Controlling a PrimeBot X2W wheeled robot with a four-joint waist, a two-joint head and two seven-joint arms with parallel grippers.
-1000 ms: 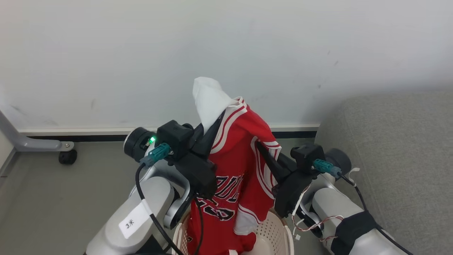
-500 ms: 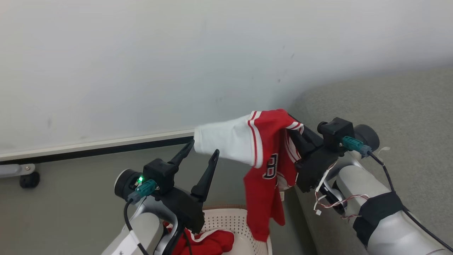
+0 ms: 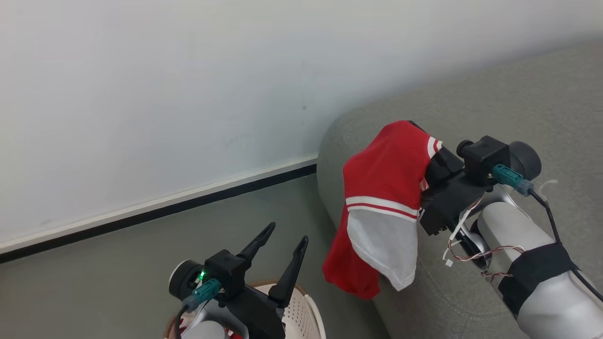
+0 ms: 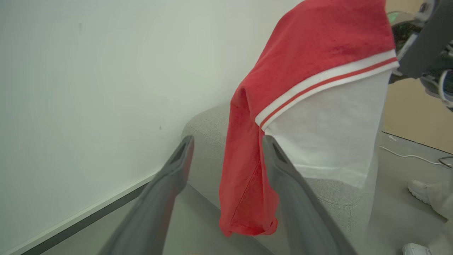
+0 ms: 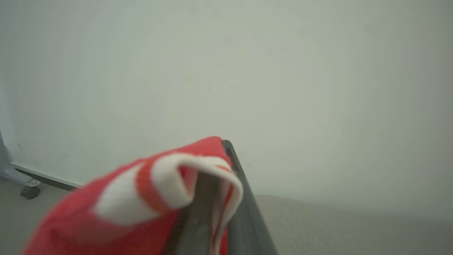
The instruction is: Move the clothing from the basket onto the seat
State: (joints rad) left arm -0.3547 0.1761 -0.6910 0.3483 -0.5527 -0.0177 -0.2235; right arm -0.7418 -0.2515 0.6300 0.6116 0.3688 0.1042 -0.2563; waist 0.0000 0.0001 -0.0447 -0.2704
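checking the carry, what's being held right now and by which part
Right gripper holds the red garment by a fold of its white-striped edge; the rest hangs. Left gripper holds nothing, jaws open.

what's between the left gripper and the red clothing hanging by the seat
Nothing but bare grey floor. In the head view the open left gripper stands apart from the clothing, with no object in the gap.

Matt cloth clothing (image 3: pixel 386 169) — rough-fab. seat (image 3: pixel 518 108)
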